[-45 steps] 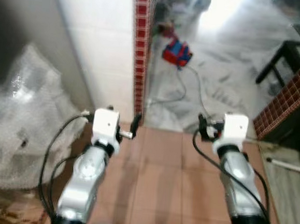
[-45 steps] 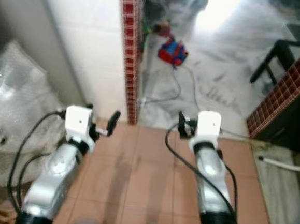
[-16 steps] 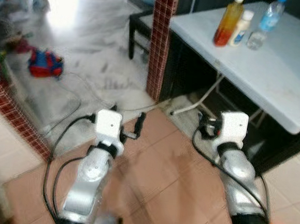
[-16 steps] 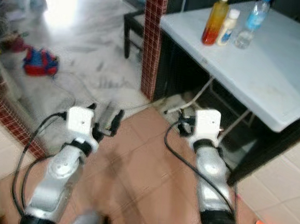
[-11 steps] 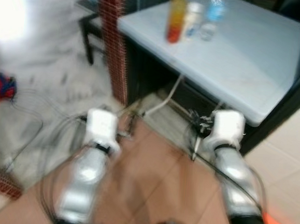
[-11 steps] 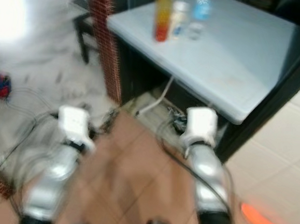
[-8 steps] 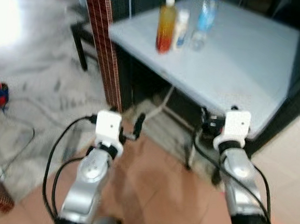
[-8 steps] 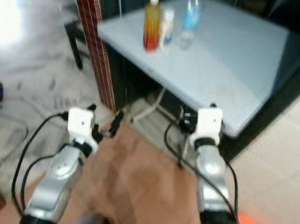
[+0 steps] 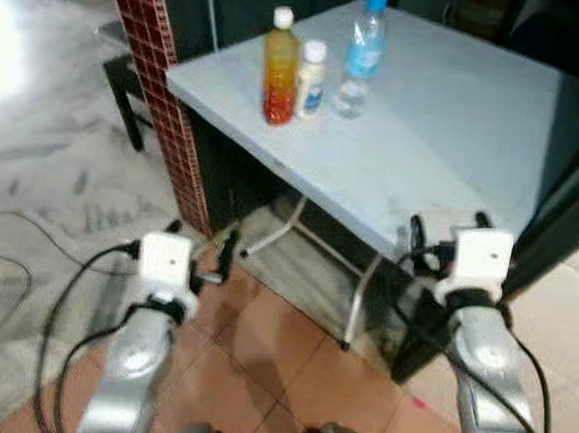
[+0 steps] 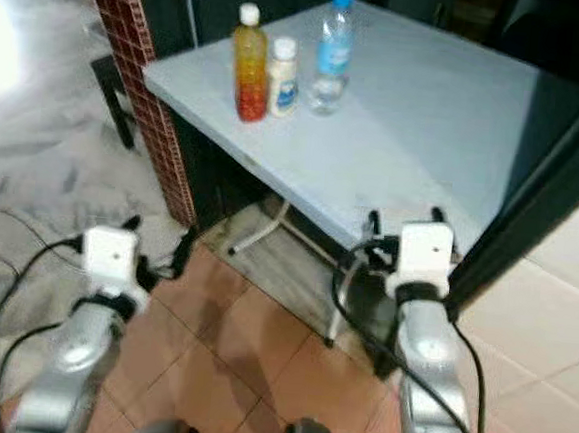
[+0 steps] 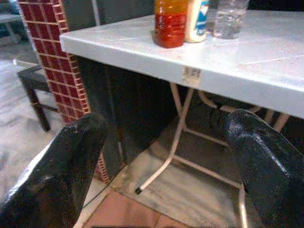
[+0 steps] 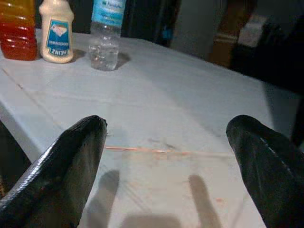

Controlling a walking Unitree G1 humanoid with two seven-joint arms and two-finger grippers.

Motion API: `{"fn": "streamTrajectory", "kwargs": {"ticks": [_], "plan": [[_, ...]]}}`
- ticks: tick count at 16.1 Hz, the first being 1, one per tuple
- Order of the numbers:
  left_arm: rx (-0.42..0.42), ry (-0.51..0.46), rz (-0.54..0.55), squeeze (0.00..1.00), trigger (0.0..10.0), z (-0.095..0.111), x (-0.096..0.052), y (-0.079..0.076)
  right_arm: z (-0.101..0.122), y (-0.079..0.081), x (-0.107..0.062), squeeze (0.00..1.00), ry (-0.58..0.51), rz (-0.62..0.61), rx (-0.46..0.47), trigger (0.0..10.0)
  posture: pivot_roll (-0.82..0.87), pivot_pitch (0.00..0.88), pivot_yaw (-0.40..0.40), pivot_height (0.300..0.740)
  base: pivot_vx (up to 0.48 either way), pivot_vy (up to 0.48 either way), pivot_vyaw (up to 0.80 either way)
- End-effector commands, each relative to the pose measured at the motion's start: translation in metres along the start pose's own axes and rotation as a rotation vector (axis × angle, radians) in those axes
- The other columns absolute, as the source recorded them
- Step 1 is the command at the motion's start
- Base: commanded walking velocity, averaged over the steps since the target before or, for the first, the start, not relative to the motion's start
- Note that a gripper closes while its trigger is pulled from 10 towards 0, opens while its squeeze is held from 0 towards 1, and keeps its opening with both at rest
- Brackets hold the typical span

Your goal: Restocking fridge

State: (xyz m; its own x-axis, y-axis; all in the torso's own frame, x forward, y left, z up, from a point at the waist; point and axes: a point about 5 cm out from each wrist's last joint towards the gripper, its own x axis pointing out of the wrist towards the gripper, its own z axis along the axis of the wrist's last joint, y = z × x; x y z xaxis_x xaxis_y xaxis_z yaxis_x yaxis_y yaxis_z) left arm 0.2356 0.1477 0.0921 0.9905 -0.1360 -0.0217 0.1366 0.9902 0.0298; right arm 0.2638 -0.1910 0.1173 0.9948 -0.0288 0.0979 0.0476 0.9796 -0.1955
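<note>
White table (image 9: 458,119): your three bottles stand grouped near its far left corner, ready for picking.
Juice (image 9: 278,66), sauce (image 9: 309,79), water (image 9: 357,57): upright, untouched.
Left gripper (image 11: 156,156): wide, empty, just above tabletop height.
Right gripper (image 12: 166,156): wide, empty, over the table's near edge.

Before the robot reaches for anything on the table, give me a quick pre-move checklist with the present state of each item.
1. Three bottles upright on the white table: orange bottle, small white bottle, water bottle: ok.
2. Right gripper open, holding nothing: ok.
3. Left gripper open, holding nothing: ok.
4. Right gripper at table height near its edge: ok.
5. Left gripper just above tabletop height, facing the folding legs: ok.
6. Fridge location: cannot tell.
</note>
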Motion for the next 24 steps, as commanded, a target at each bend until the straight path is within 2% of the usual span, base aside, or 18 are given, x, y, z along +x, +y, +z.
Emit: {"fn": "streamTrajectory", "kwargs": {"ticks": [1,5,7,10,14,24], "plan": [[0.017,-0.008,0.032,0.00,10.0,0.001,-0.008,0.011,0.003,0.004,-0.006,0.00,0.002,0.000,0.031,10.0,0.03,0.024,-0.002,0.740,0.000,0.000,0.00],[0.039,-0.001,0.056,0.00,10.0,-0.003,-0.014,0.018,0.002,0.005,-0.013,0.00,0.015,-0.015,0.036,10.0,0.02,0.000,-0.004,0.740,0.000,0.000,0.00],[0.045,-0.006,0.066,0.00,10.0,-0.003,-0.010,0.021,0.002,0.005,-0.009,0.00,0.022,-0.002,0.042,10.0,0.01,0.000,-0.002,0.740,0.000,0.000,0.00],[0.050,-0.024,0.063,0.00,10.0,0.001,-0.004,0.021,0.001,0.007,-0.006,0.00,0.023,0.000,0.046,10.0,0.01,0.000,0.009,0.740,0.000,0.000,0.00],[0.056,-0.030,0.050,0.00,10.0,0.002,-0.001,0.022,-0.002,0.010,-0.009,0.00,0.032,-0.007,0.052,10.0,0.01,0.000,0.026,0.740,0.000,0.000,0.00],[0.058,-0.028,0.046,0.00,10.0,0.002,-0.001,0.020,-0.006,0.008,-0.008,0.00,0.064,-0.020,0.034,10.0,0.01,0.000,0.024,0.740,0.000,0.000,0.00]]}}
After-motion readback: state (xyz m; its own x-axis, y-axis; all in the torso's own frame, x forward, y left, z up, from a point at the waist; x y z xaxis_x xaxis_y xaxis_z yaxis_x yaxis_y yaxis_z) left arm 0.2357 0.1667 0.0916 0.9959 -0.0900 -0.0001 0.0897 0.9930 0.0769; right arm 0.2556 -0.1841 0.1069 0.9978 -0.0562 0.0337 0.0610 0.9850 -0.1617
